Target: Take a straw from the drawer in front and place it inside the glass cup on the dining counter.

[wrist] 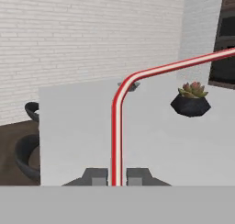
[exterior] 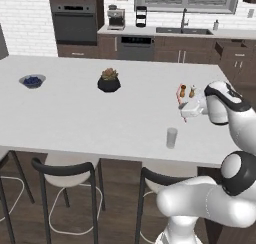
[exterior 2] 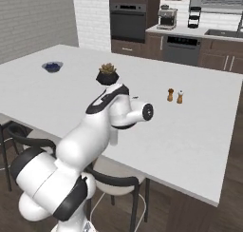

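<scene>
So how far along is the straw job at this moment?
Done: the straw is out of the drawer, and the pincer is shut on it over the dining counter. In hand: carrying it toward the glass cup, which stands near the counter's front edge with nothing in it. Left: line the straw up above the cup, lower it inside and let go.

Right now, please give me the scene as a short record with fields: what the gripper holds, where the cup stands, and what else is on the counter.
gripper: shut on the straw
straw: red and white, bent near its top
glass cup: upright on the dining counter, near its front edge, nothing in it
arm: above the counter, behind the cup
other things: potted succulent, bowl, two shakers
</scene>
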Motion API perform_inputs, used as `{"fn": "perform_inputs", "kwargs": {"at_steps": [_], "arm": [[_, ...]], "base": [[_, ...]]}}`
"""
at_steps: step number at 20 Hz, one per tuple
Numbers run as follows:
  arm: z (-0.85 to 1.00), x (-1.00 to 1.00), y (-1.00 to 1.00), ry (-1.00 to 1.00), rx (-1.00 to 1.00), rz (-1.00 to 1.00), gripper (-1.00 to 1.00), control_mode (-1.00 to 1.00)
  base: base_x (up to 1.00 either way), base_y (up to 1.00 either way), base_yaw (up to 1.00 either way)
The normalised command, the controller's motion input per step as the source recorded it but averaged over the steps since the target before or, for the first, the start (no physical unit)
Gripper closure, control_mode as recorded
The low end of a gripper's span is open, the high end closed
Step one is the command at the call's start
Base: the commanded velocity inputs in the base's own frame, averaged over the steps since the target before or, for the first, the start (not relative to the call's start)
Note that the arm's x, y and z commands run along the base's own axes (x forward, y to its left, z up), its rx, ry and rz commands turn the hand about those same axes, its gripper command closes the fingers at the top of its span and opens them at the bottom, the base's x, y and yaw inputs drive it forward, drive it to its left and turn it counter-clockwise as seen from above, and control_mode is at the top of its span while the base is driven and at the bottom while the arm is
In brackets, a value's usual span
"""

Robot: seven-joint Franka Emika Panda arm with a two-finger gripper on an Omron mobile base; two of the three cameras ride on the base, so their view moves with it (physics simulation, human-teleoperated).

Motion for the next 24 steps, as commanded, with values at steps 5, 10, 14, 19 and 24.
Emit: {"fn": "perform_inputs", "kwargs": {"at_steps": [5, 10, 14, 19, 24], "arm": [[-0.08, 0.00, 0.00, 0.02, 0.12, 0.13, 1.00, -1.00], [-0.36, -0.02, 0.00, 0.00, 0.02, 0.08, 1.00, -1.00], [-0.21, 0.10, 0.00, 0.00, 0.00, 0.02, 1.00, -1.00], [-0.20, 0.24, 0.00, 0.00, 0.02, 0.03, 1.00, -1.00], [-0.15, 0.15, 0.00, 0.00, 0.05, 0.03, 1.00, -1.00]], "base": [[0.00, 0.00, 0.00], [0.00, 0.00, 0.00], [0.00, 0.00, 0.00], [0.00, 0.00, 0.00], [0.00, 0.00, 0.00]]}}
